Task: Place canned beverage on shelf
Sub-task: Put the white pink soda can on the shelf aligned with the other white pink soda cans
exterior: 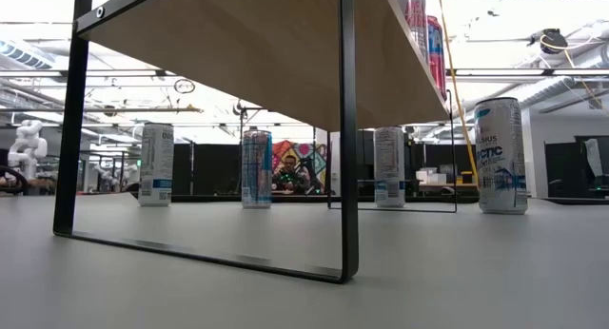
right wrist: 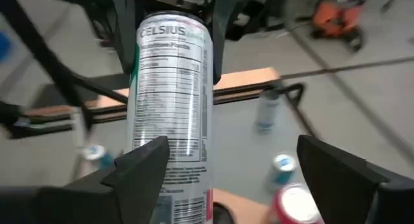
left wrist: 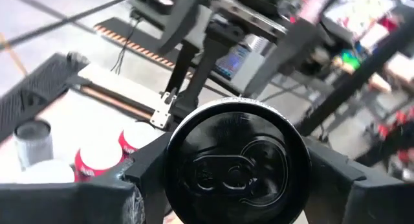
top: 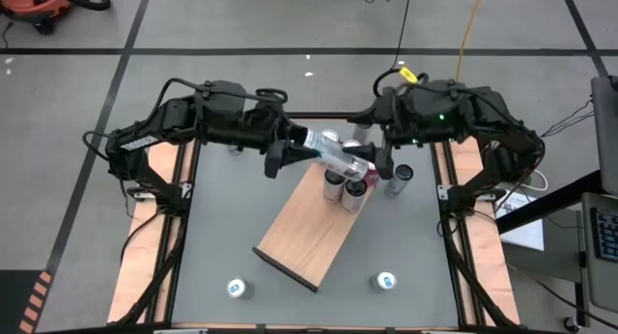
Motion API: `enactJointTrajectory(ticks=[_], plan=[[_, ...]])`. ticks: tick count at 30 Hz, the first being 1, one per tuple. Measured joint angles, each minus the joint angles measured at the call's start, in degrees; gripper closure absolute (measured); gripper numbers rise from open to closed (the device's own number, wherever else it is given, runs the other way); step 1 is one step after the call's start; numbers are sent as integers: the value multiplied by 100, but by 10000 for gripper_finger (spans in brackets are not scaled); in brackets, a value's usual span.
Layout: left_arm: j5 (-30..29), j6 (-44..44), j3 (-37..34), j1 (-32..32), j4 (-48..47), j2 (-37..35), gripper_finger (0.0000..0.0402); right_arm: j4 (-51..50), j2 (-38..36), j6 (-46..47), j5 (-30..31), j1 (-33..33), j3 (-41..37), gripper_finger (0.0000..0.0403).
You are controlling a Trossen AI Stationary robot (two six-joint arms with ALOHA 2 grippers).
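A silver Celsius can (top: 333, 155) hangs on its side above the far end of the wooden shelf (top: 304, 237). My left gripper (top: 294, 151) comes in from the left and is shut on it. The can's black lid (left wrist: 236, 166) faces the left wrist camera. My right gripper (right wrist: 239, 179) stands open at the can's other end (right wrist: 178, 185), which lies close beside one finger (right wrist: 139, 169) with a wide gap to the other finger. Several cans (top: 334, 185) (top: 353, 194) stand upright on the shelf below. My left gripper pinches the can at its lid end (left wrist: 194, 140) between its two fingers, one on each side. The fingers (left wrist: 145, 175) lie along the can, nearly level, coming from the table's left. The can is lifted clear, lying almost level over the shelf. My right gripper's one finger overlaps the can's side; I cannot tell whether it touches.
Loose cans stand on the grey table: one right of the shelf (top: 398, 180), two near the front edge (top: 238, 289) (top: 384, 281), others at the back (top: 328, 136). The shelf rests on thin black frames (exterior: 347, 177).
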Motion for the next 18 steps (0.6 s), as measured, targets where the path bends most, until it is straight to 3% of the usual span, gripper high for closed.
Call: enactJointTrajectory(ticks=[6,18], plan=[[-264,-940,0,0,-17,0,146,42,101,-155,1163,458,6,85],[-679,-1452,9,65,-220,-3,146,400,192,-21,1270,716,-2,83]])
